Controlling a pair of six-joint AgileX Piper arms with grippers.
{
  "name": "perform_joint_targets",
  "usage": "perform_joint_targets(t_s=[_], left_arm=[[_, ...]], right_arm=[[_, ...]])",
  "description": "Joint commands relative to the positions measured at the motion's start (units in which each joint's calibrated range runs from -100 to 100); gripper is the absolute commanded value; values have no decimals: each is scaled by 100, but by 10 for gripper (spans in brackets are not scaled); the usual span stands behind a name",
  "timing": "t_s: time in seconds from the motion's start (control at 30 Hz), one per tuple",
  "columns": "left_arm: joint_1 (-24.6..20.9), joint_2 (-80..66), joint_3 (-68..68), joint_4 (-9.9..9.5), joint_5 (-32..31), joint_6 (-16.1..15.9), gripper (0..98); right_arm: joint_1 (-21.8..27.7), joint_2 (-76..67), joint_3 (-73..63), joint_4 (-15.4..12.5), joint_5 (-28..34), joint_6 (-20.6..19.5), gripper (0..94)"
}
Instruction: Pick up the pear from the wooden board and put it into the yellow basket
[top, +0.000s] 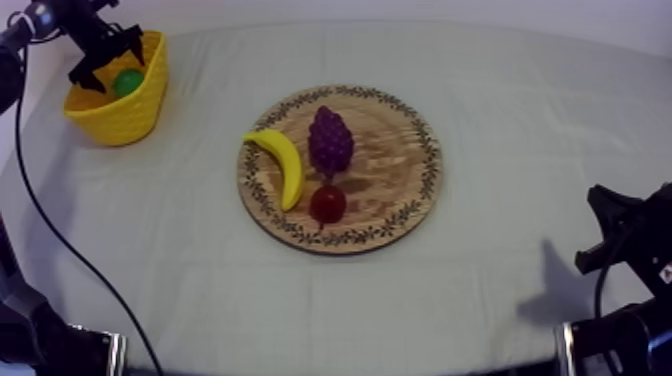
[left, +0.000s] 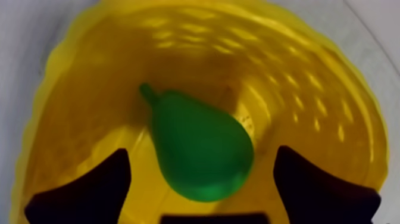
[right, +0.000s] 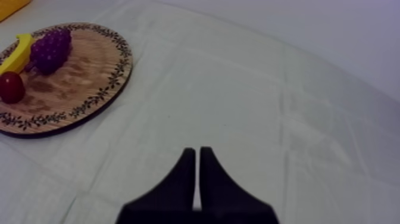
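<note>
The pear (left: 199, 149) lies on the floor of the yellow basket (top: 125, 115), below the left gripper (top: 108, 66), fingers wide apart and gripping nothing; right gripper (right: 197, 156) over bare cloth (right: 268, 89), fingers closed together, empty

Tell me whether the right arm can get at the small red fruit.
Probably yes: bare cloth lies between the right gripper and the board, and the small red fruit sits near its rim.

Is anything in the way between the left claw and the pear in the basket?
Nothing visible is. The left gripper hangs open right over the pear, which lies inside the yellow basket, with no other fruit between them.
</note>
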Motion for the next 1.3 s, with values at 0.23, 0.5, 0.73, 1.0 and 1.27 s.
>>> perform_joint_targets(t_s=[0.23,0.5,0.73,1.0,1.27], left_arm=[[56,-536,712,10,-197,7,921],[156,-1591,1717,127,-519,-152,908],[253,-2692,2670,171,-739,-277,715],[446,-4401,4262,191,-1537,-470,583],[553,-6089,5766,215,-2203,-876,483]], right_arm=[[1,-4,0,-1,1,-2,4],[1,-4,0,-1,1,-2,4],[1,-4,0,-1,1,-2,4],[1,-4,0,-1,1,-2,4],[1,-4,0,-1,1,-2,4]])
